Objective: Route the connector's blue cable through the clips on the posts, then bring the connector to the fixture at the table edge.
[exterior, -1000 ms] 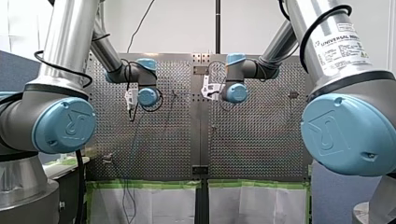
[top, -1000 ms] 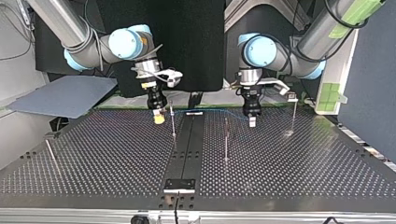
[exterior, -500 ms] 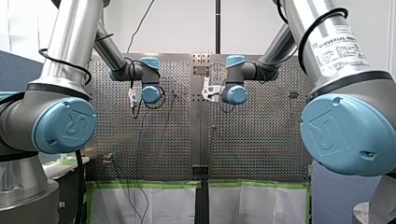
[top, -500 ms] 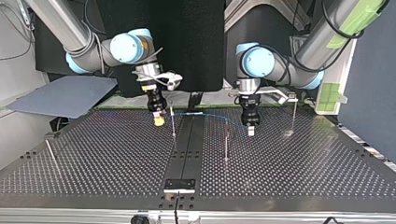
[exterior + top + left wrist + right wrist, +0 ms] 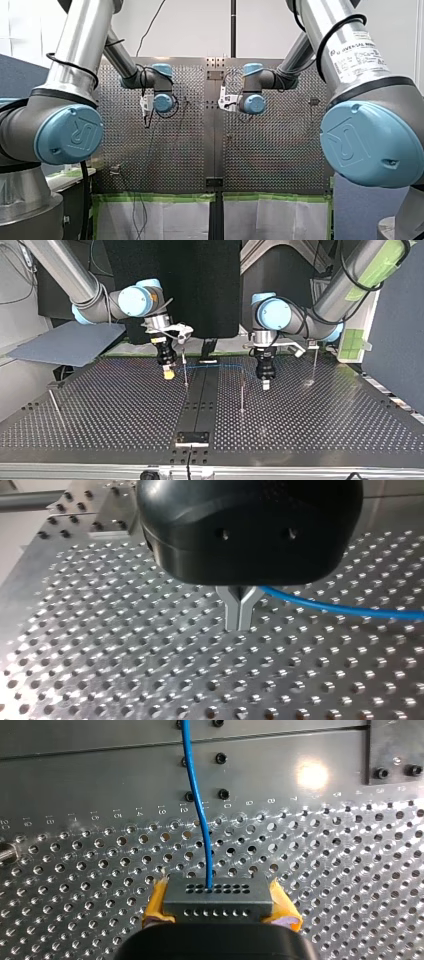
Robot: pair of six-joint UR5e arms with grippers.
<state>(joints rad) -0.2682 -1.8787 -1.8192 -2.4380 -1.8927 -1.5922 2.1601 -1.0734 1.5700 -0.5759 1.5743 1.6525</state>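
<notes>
In the right wrist view my right gripper (image 5: 218,912) is shut on a grey connector block (image 5: 218,896), its yellow pads (image 5: 156,906) pressed to both ends. The blue cable (image 5: 196,795) leaves the block and runs ahead over the perforated table. In the top view my right gripper (image 5: 169,374) hangs just beside a thin post (image 5: 184,368). The blue cable (image 5: 215,367) runs level from there to a second post (image 5: 242,390) and on to my left gripper (image 5: 265,385). In the left wrist view my left gripper (image 5: 239,616) has its metal fingers pressed together, and the blue cable (image 5: 340,608) comes out beside them.
A small black and metal fixture (image 5: 192,438) sits at the table's near edge in the top view. Another post (image 5: 315,365) stands at that view's right, and a leaning rod (image 5: 54,402) at its left. A dark centre strip (image 5: 200,400) splits the perforated table.
My left gripper has come nearer in the top view and slightly left, drawing the sagging cable into a level line up to the second post. My right gripper shifted a little nearer.
</notes>
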